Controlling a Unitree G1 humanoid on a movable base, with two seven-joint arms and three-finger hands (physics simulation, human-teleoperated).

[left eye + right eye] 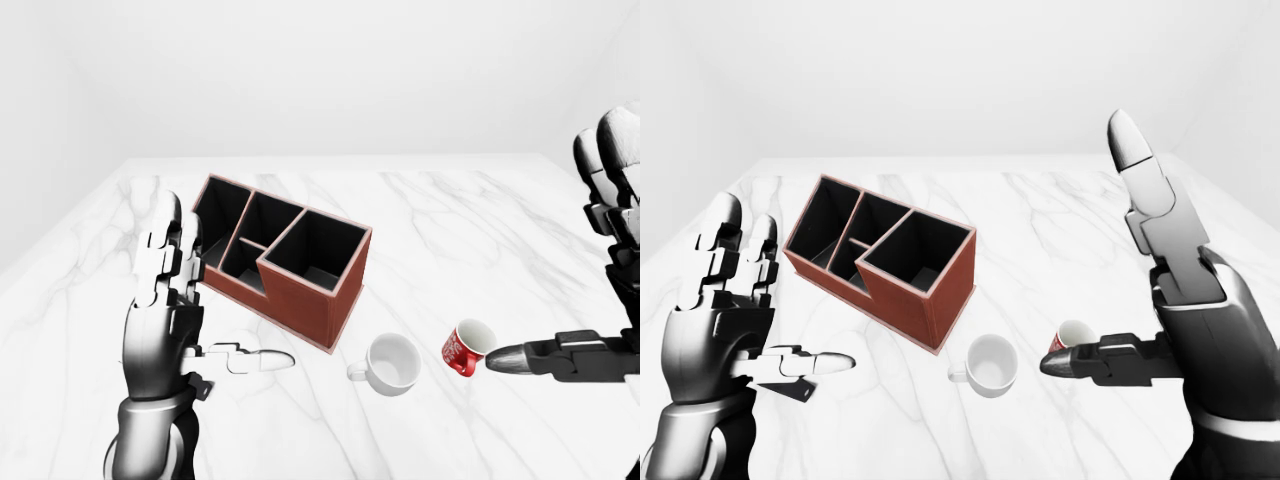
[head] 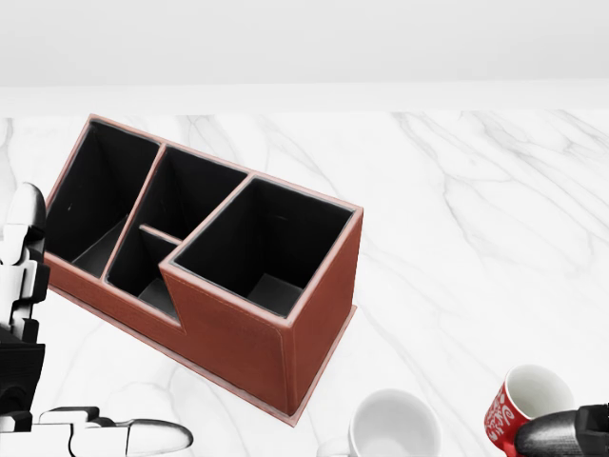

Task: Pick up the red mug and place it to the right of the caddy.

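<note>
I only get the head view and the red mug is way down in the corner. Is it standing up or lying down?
Observer: The red mug stands upright, its opening facing up.
Operator: Where's the rest of the right hand? I just see a dark tip.
Observer: The right hand is open, one finger pointing up, its thumb level beside the mug.
Operator: Is it holding the mug?
Observer: No, the fingers are not closed round it.
Operator: Does the white cup have a handle?
Observer: Yes, the white cup stands upright and its handle sticks out to the left in the left-eye view.
</note>
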